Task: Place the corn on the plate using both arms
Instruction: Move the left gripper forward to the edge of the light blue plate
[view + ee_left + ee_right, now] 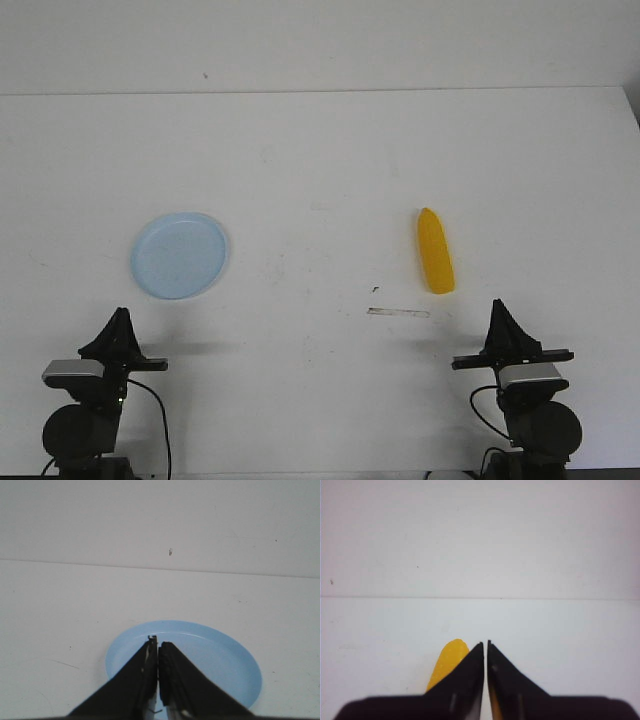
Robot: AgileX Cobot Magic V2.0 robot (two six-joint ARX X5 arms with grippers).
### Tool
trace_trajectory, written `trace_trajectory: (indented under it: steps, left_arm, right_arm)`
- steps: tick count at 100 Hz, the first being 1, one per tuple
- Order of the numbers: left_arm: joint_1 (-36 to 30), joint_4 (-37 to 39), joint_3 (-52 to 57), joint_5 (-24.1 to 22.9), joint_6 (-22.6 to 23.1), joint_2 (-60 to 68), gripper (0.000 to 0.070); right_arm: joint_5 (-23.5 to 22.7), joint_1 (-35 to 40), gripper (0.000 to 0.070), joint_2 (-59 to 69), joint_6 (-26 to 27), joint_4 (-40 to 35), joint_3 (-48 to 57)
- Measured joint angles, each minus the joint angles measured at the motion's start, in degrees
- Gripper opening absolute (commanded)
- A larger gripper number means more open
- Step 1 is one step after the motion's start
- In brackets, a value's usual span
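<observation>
Black left tool (158,645) closed, fingers pressed tip to tip, nothing between them; it is raised over the near edge of the white counter (320,150), aimed at the plate (180,254). Right tool (485,645) likewise closed and empty, with at most a hairline gap at the tips, hard to judge from the wrist view. Pale blue plate lies flat on the counter just ahead of the left tool. Yellow corn (435,251) lies on the counter ahead of the right tool, well apart from the plate, narrower end pointing away from the robot. Thin pale strip (398,313) lies near the corn's near end.
</observation>
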Motion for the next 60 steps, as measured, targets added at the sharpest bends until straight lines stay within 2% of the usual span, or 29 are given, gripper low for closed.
trace_trajectory:
  steps: [60]
  left_arm:
    - [0.0,1.8,1.9,0.0,0.0,0.2,0.0001]
  right_arm:
    - [0.0,0.0,0.0014,0.0,0.0,0.0,0.0]
